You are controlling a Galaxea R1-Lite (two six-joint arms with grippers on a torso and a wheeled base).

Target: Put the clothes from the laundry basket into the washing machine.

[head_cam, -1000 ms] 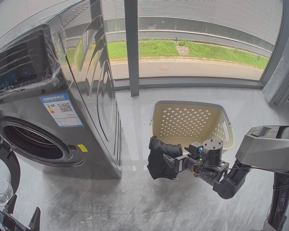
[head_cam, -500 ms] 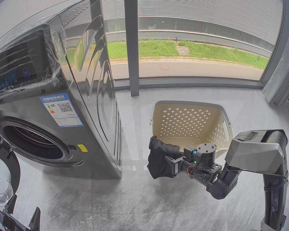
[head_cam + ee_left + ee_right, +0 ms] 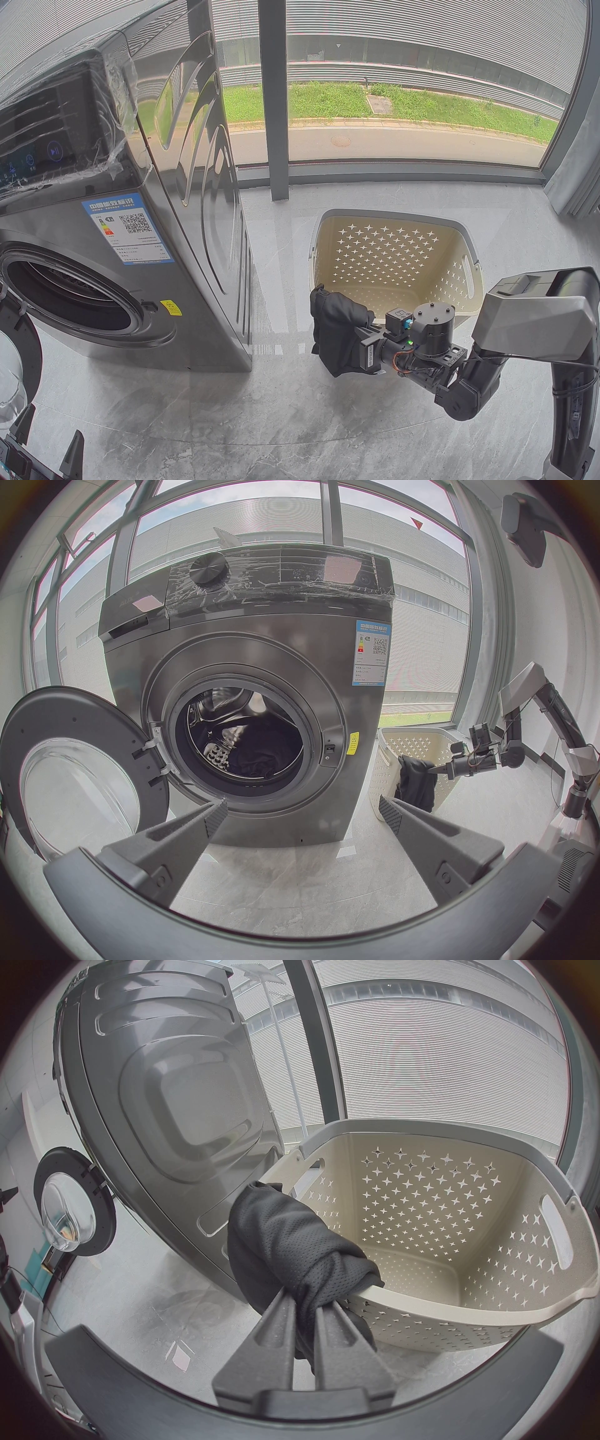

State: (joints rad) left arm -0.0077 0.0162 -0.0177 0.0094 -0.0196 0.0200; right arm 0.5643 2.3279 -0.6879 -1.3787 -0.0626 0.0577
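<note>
A glossy grey stone floor (image 3: 281,412) ran to a wide far window (image 3: 406,144) split by a dark mullion (image 3: 274,100). Outside lay grass (image 3: 387,103) and a ribbed grey building (image 3: 437,31); a pale curtain (image 3: 578,169) hung far right.

The washing machine (image 3: 187,206) bears a blue-and-white label (image 3: 127,237) with a QR code (image 3: 135,223) and a coloured rating scale (image 3: 106,227), its small print unreadable. A yellow sticker (image 3: 170,307) sits lower down, and the control panel (image 3: 37,137) shows a lit play-pause icon (image 3: 55,150).

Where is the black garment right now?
Head view, centre-right: the black garment hangs clamped in the right hand at the near-left corner of the laundry basket, right of the washing machine.
</note>
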